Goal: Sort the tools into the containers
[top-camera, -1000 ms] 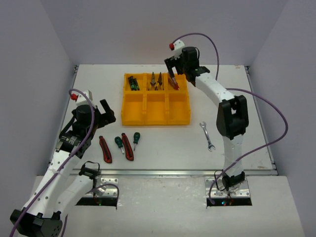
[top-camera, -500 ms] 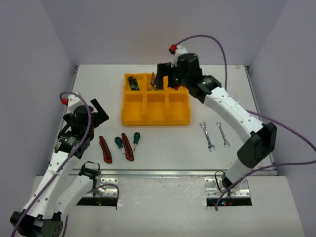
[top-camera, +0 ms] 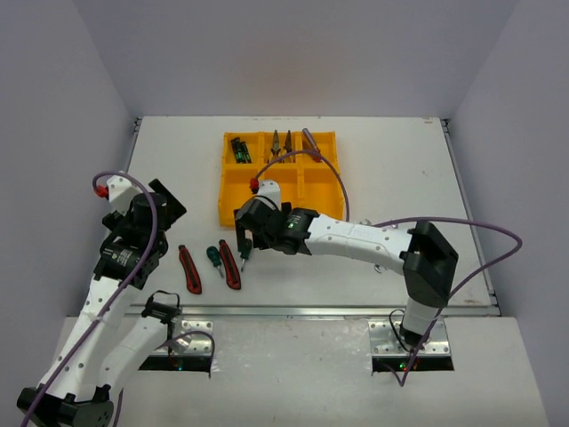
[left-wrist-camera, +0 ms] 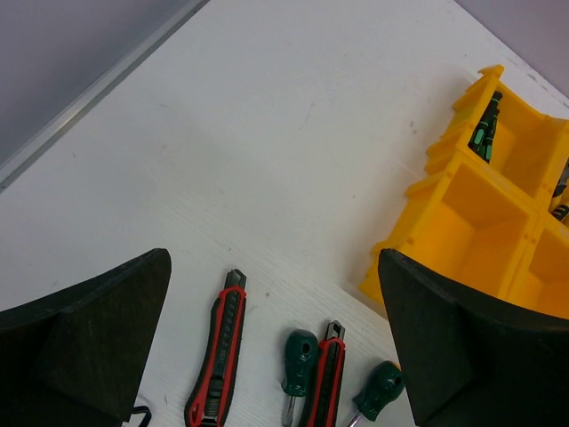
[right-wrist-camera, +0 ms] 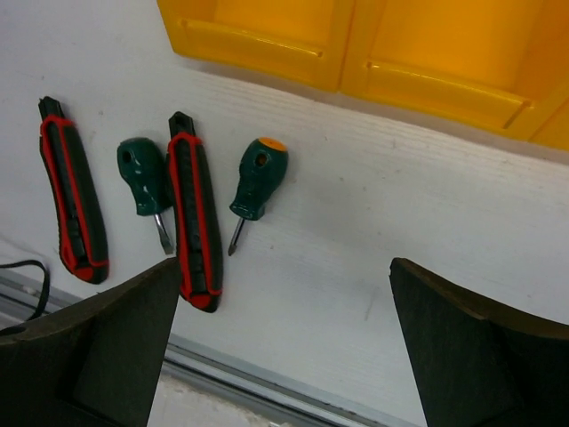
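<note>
right gripper (right-wrist-camera: 284,285) jaws wide, nothing in them, hanging low over the table (right-wrist-camera: 382,205) just in front of the yellow tray (right-wrist-camera: 356,67); the right arm reaches across to the left half of the table. 4 tools lie in a row on the table under it, outside the tray, near its front wall. In the right wrist view, left to right: red-black utility knife (right-wrist-camera: 73,205), green stubby screwdriver (right-wrist-camera: 145,182), 2nd red-black utility knife (right-wrist-camera: 196,213), green screwdriver with orange cap (right-wrist-camera: 258,178). The orange-cap one lies just beyond the gap between the fingers, offset toward the view-left finger, tip pointing back at the gripper. The 2nd knife's near end is just beside that same finger; touching or not, can't tell. left gripper (left-wrist-camera: 274,276) is also wide and holds nothing. In its wrist view the same 4 tools show low between its fingers, with the tray's corner by the view-right finger. From the top view it sits left of the tray's near-left corner, apart from the tool row. Already in the tray, far row: slim dark green drivers (top-camera: 240,149) in the left cell, pliers (top-camera: 281,144) in the middle cell, 1 more tool (top-camera: 310,142) in the right cell, too small to identify.
</note>
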Controlling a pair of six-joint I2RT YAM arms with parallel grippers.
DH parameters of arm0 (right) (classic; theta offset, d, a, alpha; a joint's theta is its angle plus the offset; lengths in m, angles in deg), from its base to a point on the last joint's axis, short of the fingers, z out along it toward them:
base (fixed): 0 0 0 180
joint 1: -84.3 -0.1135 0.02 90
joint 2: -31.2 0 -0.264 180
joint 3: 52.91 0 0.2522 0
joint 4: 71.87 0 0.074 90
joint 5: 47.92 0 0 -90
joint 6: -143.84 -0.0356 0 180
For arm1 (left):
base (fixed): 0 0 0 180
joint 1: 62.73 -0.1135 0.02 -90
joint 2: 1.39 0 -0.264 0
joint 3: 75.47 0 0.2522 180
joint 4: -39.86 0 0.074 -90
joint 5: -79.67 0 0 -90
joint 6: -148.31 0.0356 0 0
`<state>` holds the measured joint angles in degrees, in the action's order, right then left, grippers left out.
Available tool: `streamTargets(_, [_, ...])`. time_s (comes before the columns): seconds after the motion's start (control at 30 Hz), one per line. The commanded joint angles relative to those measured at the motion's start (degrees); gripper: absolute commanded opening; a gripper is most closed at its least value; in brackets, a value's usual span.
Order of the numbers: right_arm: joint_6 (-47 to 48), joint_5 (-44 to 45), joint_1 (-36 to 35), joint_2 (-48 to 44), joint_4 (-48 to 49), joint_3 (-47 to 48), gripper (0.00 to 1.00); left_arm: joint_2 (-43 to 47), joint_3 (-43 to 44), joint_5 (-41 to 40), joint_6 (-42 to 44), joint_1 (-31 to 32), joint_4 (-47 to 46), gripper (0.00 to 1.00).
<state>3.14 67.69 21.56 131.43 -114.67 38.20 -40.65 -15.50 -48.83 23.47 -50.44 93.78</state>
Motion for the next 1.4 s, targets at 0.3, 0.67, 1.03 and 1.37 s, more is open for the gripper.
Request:
streamTargets(0.3, [-10.72,0.67,-2.09,14.65,4.05,8.77,0.68,1.67,1.33,5.59,3.67,-0.51,-3.89,1.0])
streamTargets(0.67, [-15.13,2.49,-1.0,22.3,4.22,9.2,0.48,2.09,1.24,6.75,4.41,-0.51,-4.39,1.0])
streamTargets(1.03, [-13.67,3.0,1.0,22.02,8.12,5.17,0.24,1.03,1.24,7.91,5.0,-0.51,-4.7,1.0])
streamTargets(1.37, [2.93,0.62,1.13,6.76,12.68,-5.95,0.0,0.68,1.33,8.44,5.68,-0.51,-4.83,1.0])
